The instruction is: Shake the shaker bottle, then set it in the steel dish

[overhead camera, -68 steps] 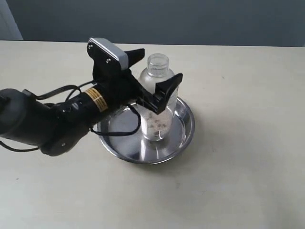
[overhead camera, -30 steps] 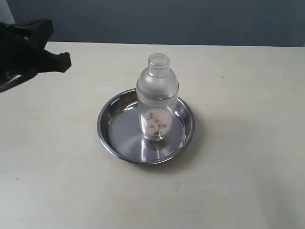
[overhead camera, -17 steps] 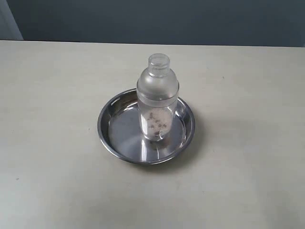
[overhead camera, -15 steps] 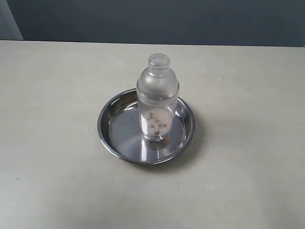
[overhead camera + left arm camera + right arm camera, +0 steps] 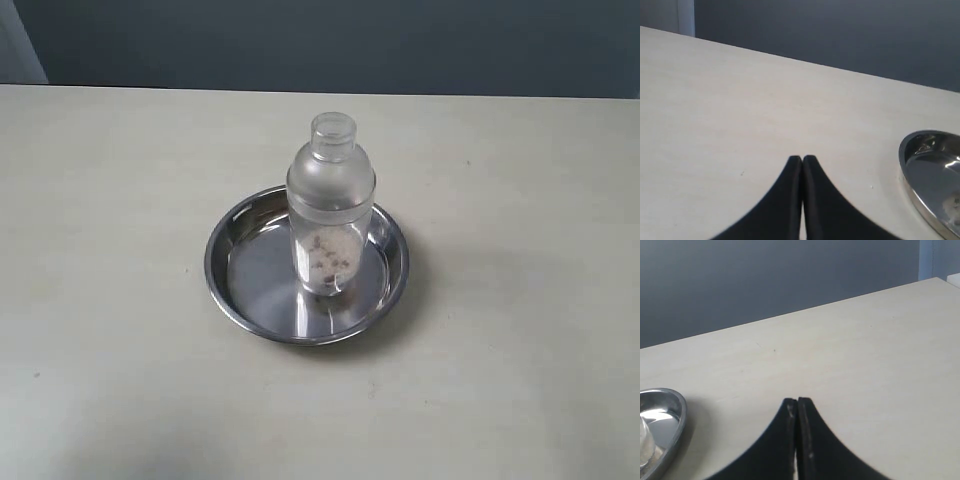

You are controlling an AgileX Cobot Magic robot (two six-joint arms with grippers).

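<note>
"Where's the shaker bottle (image 5: 330, 215)?"

"Upright on the flat bottom of the steel dish (image 5: 250, 280), a little right of its middle, cap on, with brown granules lying low inside. Nothing is holding it."

"And the grippers?"

"Neither shows in the exterior view. On the wrist cameras, the left gripper (image 5: 802, 159) has its jaws pressed together over the table (image 5: 520, 330), with the dish rim off to one side. The right gripper (image 5: 797, 401) is closed the same way, tips touching."

"So what's left to do well?"

"I'd say the job looks done, so the best thing is to keep away. A tall, narrow bottle on slick steel could topple if the rim gets knocked."

"Room to move?"

"Plenty. The table is bare all round the dish, which sits well in from the far edge by the dark wall. Either arm could swing outward without meeting anything."
</note>
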